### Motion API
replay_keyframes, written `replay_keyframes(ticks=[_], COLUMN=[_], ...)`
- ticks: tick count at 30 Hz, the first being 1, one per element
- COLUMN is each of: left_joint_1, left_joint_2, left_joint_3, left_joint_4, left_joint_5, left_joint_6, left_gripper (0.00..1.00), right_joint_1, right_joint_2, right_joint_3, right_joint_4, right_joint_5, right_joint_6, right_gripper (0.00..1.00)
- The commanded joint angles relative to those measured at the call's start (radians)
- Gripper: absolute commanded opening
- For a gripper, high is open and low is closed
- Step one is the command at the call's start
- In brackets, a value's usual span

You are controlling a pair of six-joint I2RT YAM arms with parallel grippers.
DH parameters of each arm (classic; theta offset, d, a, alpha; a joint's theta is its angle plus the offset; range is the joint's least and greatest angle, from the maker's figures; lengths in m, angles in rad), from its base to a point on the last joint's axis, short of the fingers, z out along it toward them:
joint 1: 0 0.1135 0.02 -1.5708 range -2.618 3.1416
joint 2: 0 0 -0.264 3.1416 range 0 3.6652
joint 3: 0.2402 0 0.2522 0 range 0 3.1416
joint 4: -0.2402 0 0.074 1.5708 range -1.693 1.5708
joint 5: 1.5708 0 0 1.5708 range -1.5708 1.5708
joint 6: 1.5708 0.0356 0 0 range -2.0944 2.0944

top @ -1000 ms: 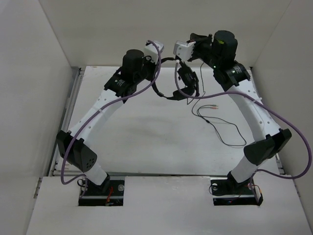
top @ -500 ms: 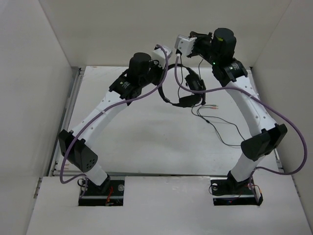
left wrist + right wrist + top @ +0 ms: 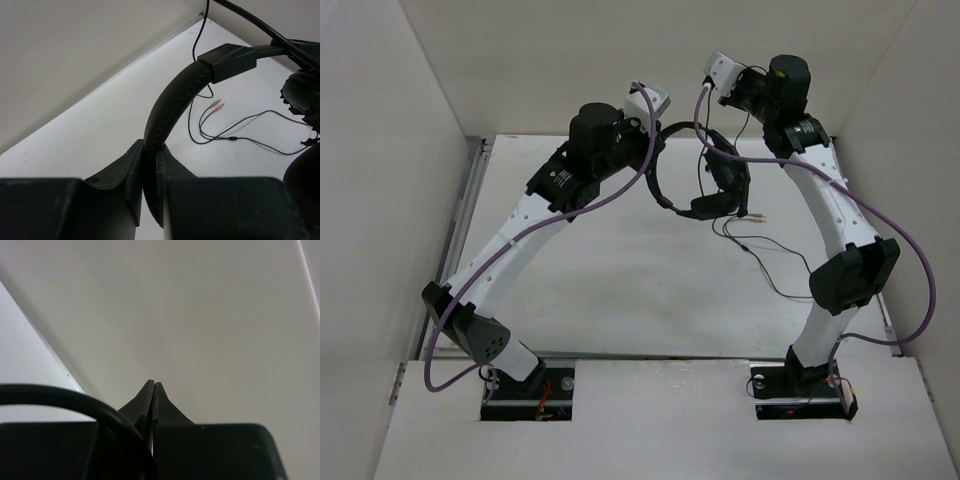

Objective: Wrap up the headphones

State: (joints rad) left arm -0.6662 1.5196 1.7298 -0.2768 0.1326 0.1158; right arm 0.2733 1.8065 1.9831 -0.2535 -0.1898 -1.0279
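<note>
The black headphones (image 3: pixel 718 185) hang above the table's back middle. My left gripper (image 3: pixel 662 122) is shut on the padded headband (image 3: pixel 175 100), which runs up from between its fingers (image 3: pixel 150 146). An earcup (image 3: pixel 302 95) shows at the right edge of the left wrist view. The thin black cord (image 3: pixel 782 272) trails over the table on the right, its two plugs, one reddish and one green, lying on the table; the plugs (image 3: pixel 217 104) also show in the left wrist view. My right gripper (image 3: pixel 712 80) is raised near the back wall, fingers closed (image 3: pixel 152 384), and a strand of cord rises to it.
White walls enclose the table (image 3: pixel 620 270) at the back and both sides. A raised rail (image 3: pixel 470 200) runs along the table's left edge. Purple arm cables (image 3: pixel 910 300) loop beside both arms, and a thick dark cable (image 3: pixel 75 402) crosses the right wrist view.
My right gripper has come down and swung back toward the wall, pulling cord along. My left gripper has lifted the headphones slightly up and right; the earcups now hang further right.
</note>
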Motion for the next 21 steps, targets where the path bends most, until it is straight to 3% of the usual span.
replay_keyframes(ticks=[1, 21], left_joint_1=[-0.002, 0.003], left_joint_2=[-0.056, 0.020], left_joint_3=[0.069, 0.240], left_joint_4=[0.060, 0.044], left_joint_5=[0.036, 0.116], left_joint_6=[-0.051, -0.202], left_gripper=[0.00, 0.00], right_joint_1=[-0.010, -0.102], right_joint_2=[-0.012, -0.032], right_joint_3=[0.010, -0.086], right_joint_4=[0.060, 0.010], right_joint_5=[-0.031, -0.292], right_joint_6=[0.161, 0.788], right_gripper=[0.01, 0.01])
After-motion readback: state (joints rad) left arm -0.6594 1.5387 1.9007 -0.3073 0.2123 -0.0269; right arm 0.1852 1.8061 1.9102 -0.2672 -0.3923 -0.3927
